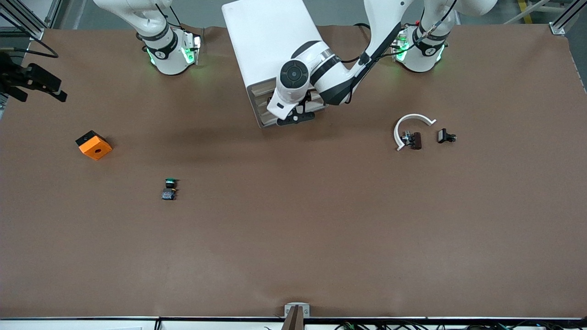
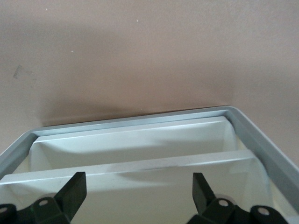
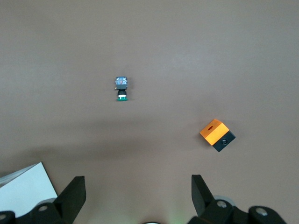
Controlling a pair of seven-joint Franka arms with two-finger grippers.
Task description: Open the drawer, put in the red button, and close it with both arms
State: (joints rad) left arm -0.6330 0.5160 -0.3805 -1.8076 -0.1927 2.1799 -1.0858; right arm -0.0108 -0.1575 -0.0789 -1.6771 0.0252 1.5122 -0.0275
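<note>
The white cabinet [image 1: 268,41] stands midway between the two arm bases, its drawer fronts [image 1: 262,103] facing the front camera. All drawers look pushed in. My left gripper [image 1: 296,118] is open and empty, right at the cabinet's front face. In the left wrist view its fingertips [image 2: 77,186] straddle the nearest white drawer lip [image 2: 140,164], with the grey frame [image 2: 140,120] beyond. No red-capped button shows in any view. My right gripper [image 3: 138,183] is open and empty, high over the table's side, at the left edge of the front view; that arm waits.
A green-capped switch [image 1: 169,188] and an orange-and-black block [image 1: 93,145] lie toward the right arm's end; both show in the right wrist view [image 3: 122,87] [image 3: 217,134]. A white arc [image 1: 410,123] around a small dark maroon part [image 1: 412,140], and a black part [image 1: 445,136], lie toward the left arm's end.
</note>
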